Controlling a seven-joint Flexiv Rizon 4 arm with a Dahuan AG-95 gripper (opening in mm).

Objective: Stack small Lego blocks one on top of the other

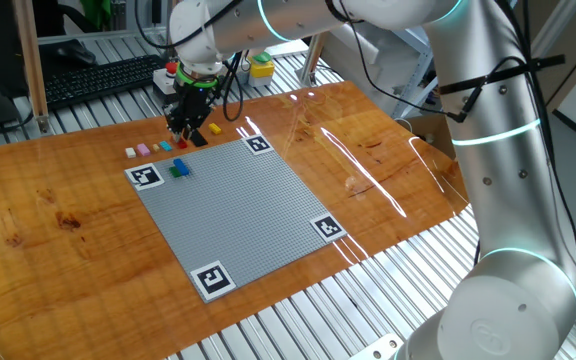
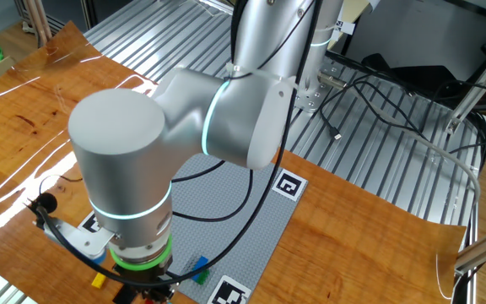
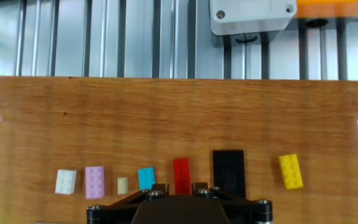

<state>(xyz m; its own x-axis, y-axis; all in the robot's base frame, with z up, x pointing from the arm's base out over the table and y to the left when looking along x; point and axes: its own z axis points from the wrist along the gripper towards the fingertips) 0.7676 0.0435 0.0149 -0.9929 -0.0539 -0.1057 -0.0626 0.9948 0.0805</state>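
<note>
A row of small Lego blocks lies on the wooden table in the hand view: white, pink, a tiny cream one, blue, red, black and yellow. My gripper is open, with its two fingertips on either side of the near end of the red block. In one fixed view the gripper hangs over the row just behind the grey baseplate. A blue block on a green one stands on the baseplate. In the other fixed view the arm hides most of the row.
Button boxes stand behind the table on the metal slats: a red button and a yellow one, which show as a grey box and an orange edge in the hand view. A keyboard lies at the back left.
</note>
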